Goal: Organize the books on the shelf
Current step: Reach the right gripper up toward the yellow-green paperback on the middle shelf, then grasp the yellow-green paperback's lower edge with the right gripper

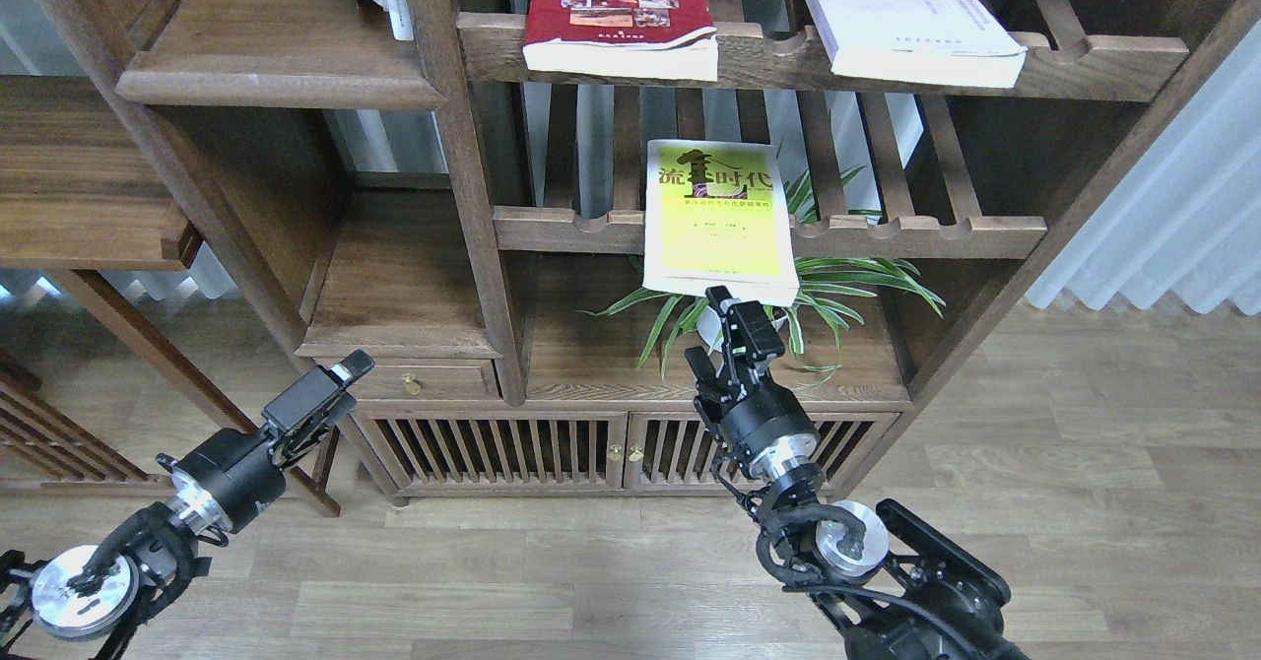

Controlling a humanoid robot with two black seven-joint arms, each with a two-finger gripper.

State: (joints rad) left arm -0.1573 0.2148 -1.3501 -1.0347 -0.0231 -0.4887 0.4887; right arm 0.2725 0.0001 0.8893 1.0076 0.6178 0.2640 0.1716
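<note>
Right end effector (727,307) below yellow-green book (719,219) — overhanging

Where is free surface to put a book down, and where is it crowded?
Free: the solid shelf at upper left, bordered by the post on its right, and the small board above the brass-knobbed drawer. Crowded: the board around the potted plant, beneath the yellow-green book, where the right gripper is.

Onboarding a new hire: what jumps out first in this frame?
The yellow-green book lies on the middle slatted rack, sticking out over its front rail above a potted plant. The right claw is raised just under the book's near edge. Higher up, a dark red book and a pale book lie flat on the top rack.
</note>
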